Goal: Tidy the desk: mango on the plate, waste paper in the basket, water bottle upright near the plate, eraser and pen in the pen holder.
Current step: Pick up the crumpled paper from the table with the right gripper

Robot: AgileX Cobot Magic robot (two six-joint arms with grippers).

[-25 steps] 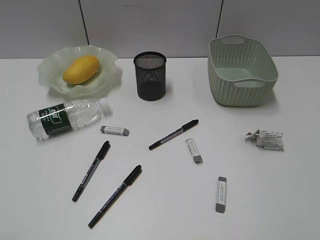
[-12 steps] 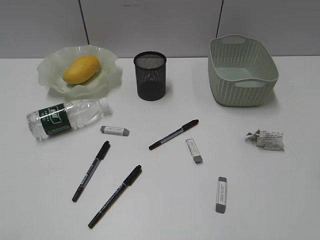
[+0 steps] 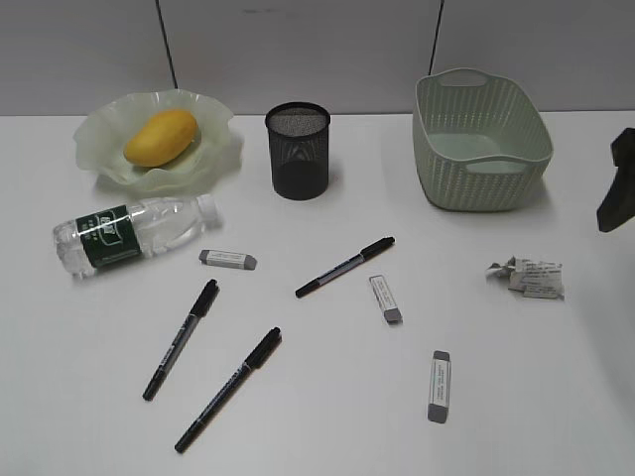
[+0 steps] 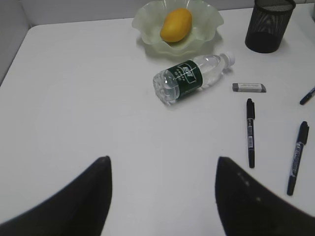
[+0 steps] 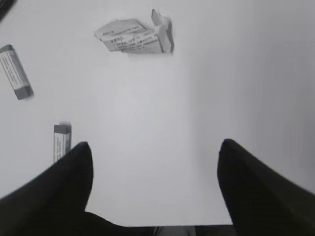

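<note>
The mango lies on the ruffled green plate. In front of it the water bottle rests on its side. Behind the middle of the desk stands the black mesh pen holder, and the basket sits back right. Waste paper lies at the right, ahead of my open right gripper. Three pens and three erasers are scattered about. My left gripper hovers open over bare desk, short of the bottle.
A dark part of the right arm shows at the right edge, beside the basket. A grey wall runs behind the desk. In the right wrist view two erasers lie left of the gripper, and the desk's near edge is just below it.
A dark part of the right arm has come into the exterior view at the right edge. Nothing on the desk has moved.
</note>
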